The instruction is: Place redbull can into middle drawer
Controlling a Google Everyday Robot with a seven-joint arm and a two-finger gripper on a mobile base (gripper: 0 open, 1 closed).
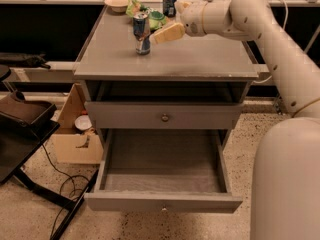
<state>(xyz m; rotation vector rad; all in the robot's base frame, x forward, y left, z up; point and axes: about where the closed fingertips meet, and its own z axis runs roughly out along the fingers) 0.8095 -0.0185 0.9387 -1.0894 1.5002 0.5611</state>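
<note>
Slim redbull can (142,33), blue-and-silver with a silver top, stands upright on the smooth grey cabinet top (200,59), upper centre of frame. The gripper (162,34) hovers just right of it, open. Lower centre, the middle drawer (162,202) is pulled out, its flat grey floor showing. The knobbed upper drawer (164,115) is closed. A round pale bowl (119,2) sits upper left.
</note>
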